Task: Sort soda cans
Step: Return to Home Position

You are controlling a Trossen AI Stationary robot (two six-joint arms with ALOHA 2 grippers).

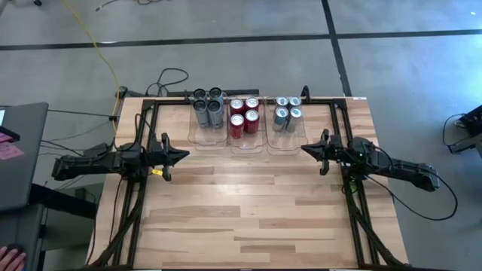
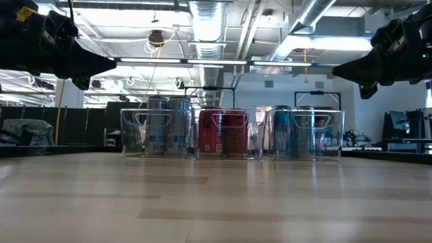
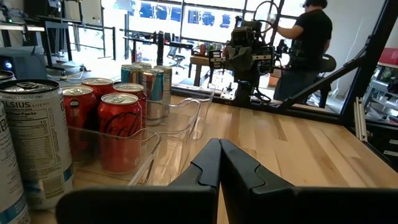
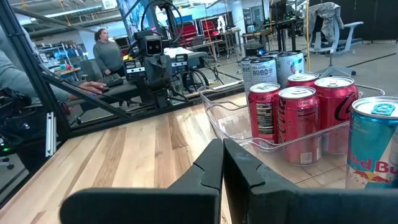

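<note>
- Nearest me, the wooden table (image 1: 248, 218) shows as pale planks across the whole front.
- Partway up the table on the left side, the left gripper (image 1: 185, 156) hangs above the wood and points inward toward the centre. Through its wrist camera I see its two dark fingers (image 3: 205, 165) pressed together to the tips, with nothing between them.
- Level with it on the right side, the right gripper (image 1: 303, 148) points inward toward the left one, well apart from it. Its fingers (image 4: 208, 165) are also closed tight and hold nothing.
- Beyond both grippers, three clear plastic bins sit side by side near the far edge: the left bin (image 1: 197, 139), the middle bin (image 1: 245, 144) and the right bin (image 1: 286, 143).
- The left bin holds four grey soda cans (image 1: 208, 111), the middle bin four red soda cans (image 1: 243, 120), and the right bin four blue soda cans (image 1: 287, 114). All stand upright, grouped at the far end of their bins.
- Farthest off, in the room past the table, a person in a dark top (image 3: 309, 34) stands behind the right arm. Another person (image 4: 107, 53) is beyond the left arm.
</note>
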